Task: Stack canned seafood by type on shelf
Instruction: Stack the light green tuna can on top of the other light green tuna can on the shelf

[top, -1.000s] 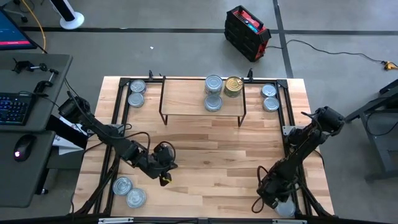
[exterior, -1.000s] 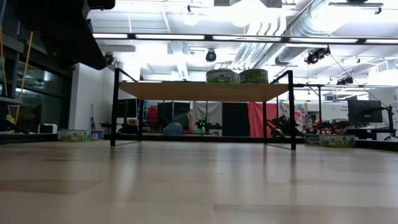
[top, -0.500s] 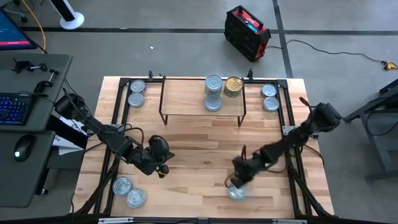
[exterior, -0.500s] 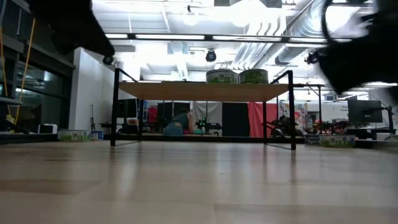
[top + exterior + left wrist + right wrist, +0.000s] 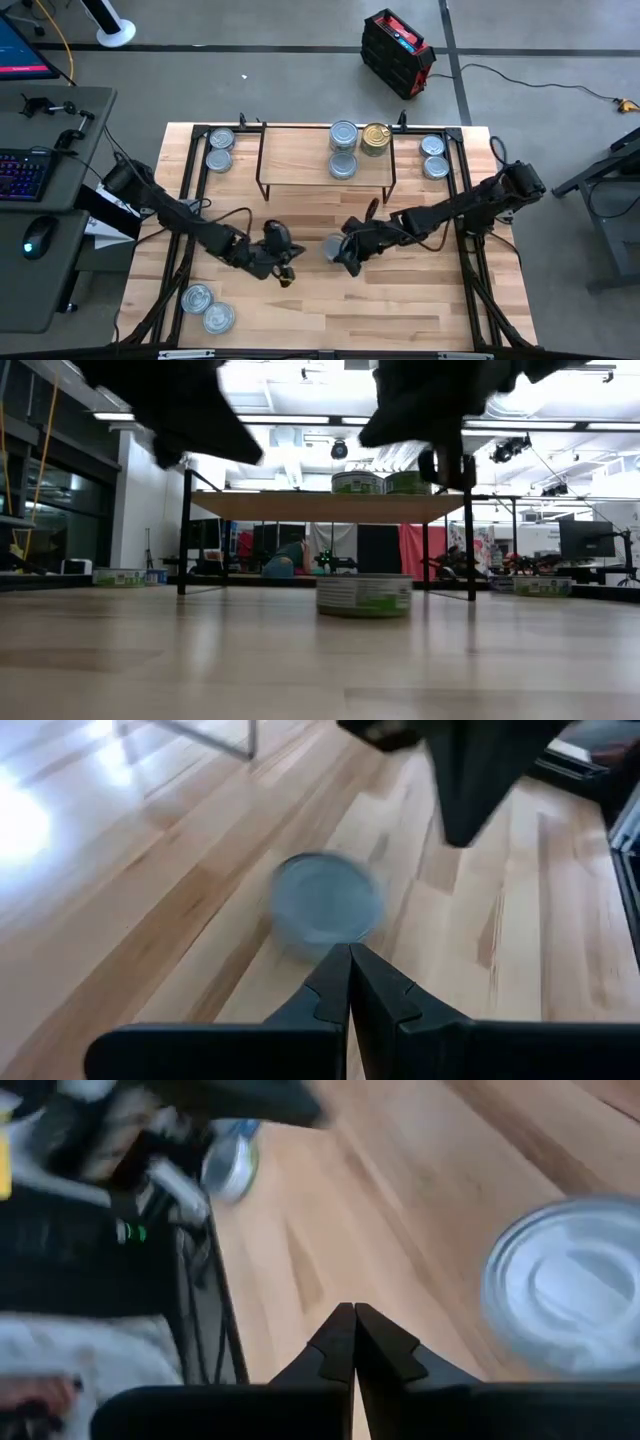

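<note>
A silver-lidded tin (image 5: 334,247) stands flat on the tabletop near the middle, also visible in the low view (image 5: 364,595). My right gripper (image 5: 350,259) is shut and raised higher than this tin; in its wrist view the tin (image 5: 572,1302) lies off to one side of the fingertips (image 5: 353,1320). My left gripper (image 5: 287,266) is shut, a little to the tin's left, with the tin (image 5: 325,906) just ahead of it. The shelf (image 5: 300,155) carries two silver tins (image 5: 343,133) (image 5: 343,165) and a gold tin (image 5: 376,138). My right gripper is shut above the height of the silver tin, which stands flat on the table. Its fingers do not touch the tin. My left gripper touches nothing.
Two tins sit at the far left (image 5: 220,140) (image 5: 218,160), two at the far right (image 5: 432,146) (image 5: 436,167), and two at the near left (image 5: 197,297) (image 5: 219,318). Black frame rails (image 5: 190,190) (image 5: 462,190) run along both table sides. A desk with a keyboard (image 5: 22,170) stands to the left.
My right gripper has swept from the near right corner toward the table's middle, leftward and away from the near edge. A silver tin has slid along the table with it and now stands near the middle. My left gripper has moved slightly right, toward that tin.
</note>
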### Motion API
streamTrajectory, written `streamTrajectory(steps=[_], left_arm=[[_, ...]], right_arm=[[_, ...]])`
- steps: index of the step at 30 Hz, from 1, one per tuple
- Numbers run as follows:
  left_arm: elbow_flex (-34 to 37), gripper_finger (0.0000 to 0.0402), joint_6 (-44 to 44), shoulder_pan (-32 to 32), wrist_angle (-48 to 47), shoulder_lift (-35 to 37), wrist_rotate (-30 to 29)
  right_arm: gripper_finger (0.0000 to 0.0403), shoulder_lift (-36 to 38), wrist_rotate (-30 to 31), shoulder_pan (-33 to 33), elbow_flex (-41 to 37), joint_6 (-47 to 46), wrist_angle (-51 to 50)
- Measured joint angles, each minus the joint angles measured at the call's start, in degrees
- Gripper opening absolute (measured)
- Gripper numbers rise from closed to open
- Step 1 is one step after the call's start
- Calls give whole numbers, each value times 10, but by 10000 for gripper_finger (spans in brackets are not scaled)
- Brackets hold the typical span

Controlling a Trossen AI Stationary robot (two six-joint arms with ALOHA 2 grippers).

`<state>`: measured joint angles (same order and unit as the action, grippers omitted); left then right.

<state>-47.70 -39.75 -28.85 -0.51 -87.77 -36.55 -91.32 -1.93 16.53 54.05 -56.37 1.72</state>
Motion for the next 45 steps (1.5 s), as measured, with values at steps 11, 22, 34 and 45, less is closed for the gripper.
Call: streamTrajectory(steps=[11,22,34,45], left_arm=[[1,1,229,91,177,-149,120],[0,1,236,123,178,-156,163],[0,1,258,132,191,-187,194],[-2,1,215,112,144,-185,189]], right_arm=[[0,-4,112,55,34,7,-300],[0,-12,154,23,-30,14,-234],[0,-82,133,-10,-30,84,-149],[0,-91,125,-2,-16,78,-96]])
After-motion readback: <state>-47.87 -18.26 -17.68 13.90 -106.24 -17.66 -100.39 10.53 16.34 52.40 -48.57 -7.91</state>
